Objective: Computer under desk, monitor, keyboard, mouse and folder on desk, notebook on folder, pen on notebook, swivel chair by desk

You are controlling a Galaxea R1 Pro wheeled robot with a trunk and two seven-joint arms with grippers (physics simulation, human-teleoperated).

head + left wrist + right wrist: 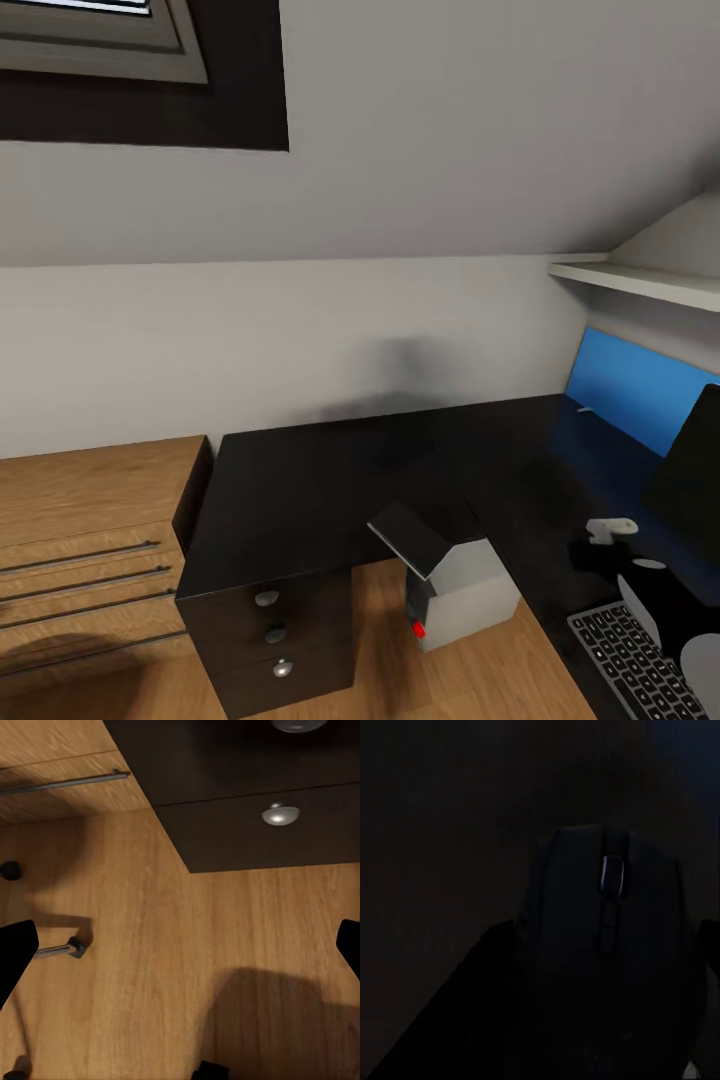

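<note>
right gripper (600, 1012): the right wrist view is very dark, with one mouse (604, 945) seen close up between dark finger shapes at either side. it is a black oval body with one pale scroll wheel on its midline. whether the fingers press on it cannot be told. in the head view the right arm (640, 590) reaches over the desk (330, 480) just beyond the keyboard (630, 660).

left gripper (180, 952): its two black fingertips (15, 956) stand wide apart with nothing between them, over light wood floor (150, 967), near the black drawer unit (270, 825) (two round silver knobs here, three in the head view).

counts: one keyboard, dark keys in a grey frame, on the desk; one monitor (690, 480), black, on the desk beside a blue panel (630, 385); one computer (450, 580), a light-grey tower with a red dot, on the floor in the desk's inner corner, partly under its edge.

a light-wood chest (80, 560) stands against the desk's end.
</note>
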